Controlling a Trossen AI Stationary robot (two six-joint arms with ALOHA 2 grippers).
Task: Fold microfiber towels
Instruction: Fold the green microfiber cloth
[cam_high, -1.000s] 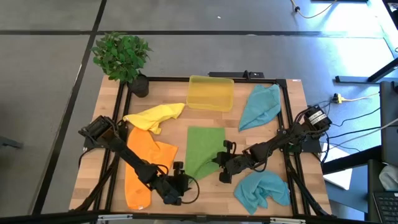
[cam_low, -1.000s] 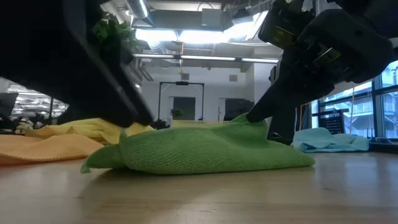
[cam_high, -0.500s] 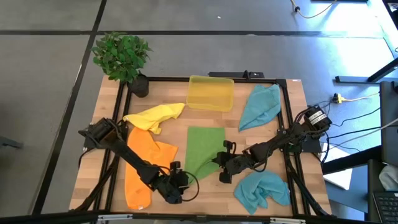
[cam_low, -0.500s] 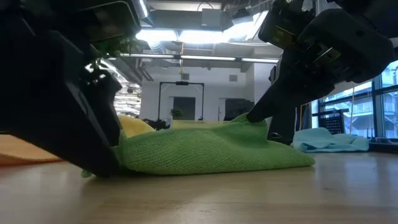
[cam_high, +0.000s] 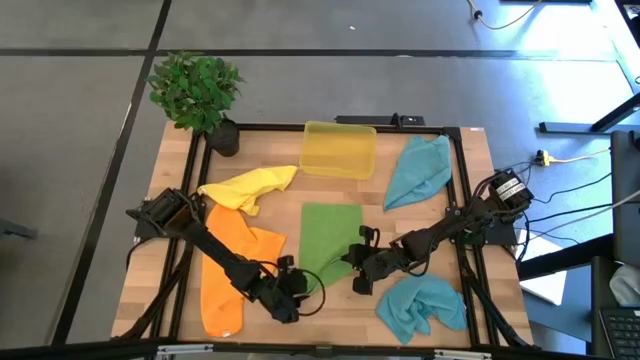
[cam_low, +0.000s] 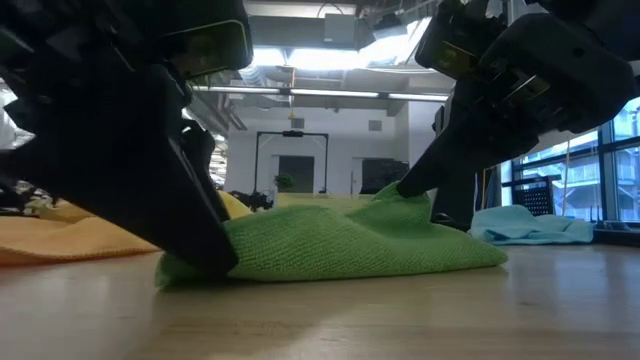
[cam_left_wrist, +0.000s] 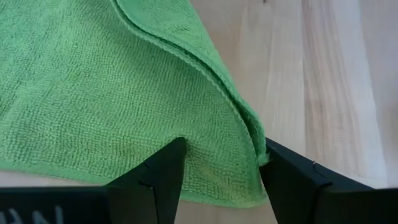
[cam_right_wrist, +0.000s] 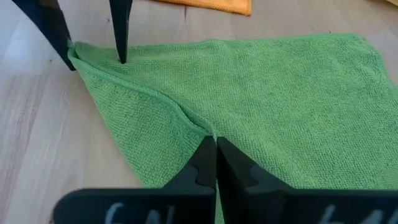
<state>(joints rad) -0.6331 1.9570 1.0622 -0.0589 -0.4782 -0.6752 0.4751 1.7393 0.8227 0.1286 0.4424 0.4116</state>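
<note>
Green towel (cam_high: 328, 240) on tabletop (cam_high: 300, 322) — corner straddled by spread left end effector (cam_left_wrist: 217, 163), fold pinched by right end effector (cam_right_wrist: 216, 163).

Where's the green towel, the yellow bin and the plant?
green towel (cam_high: 330, 228), high view, on its flat middle.
yellow bin (cam_high: 339, 150), high view, on its translucent floor.
potted plant (cam_high: 196, 88), high view, on its leaves.

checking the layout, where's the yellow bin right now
In the high view the yellow bin sits at the table's far edge, centre, between the yellow towel and a teal towel.
</note>
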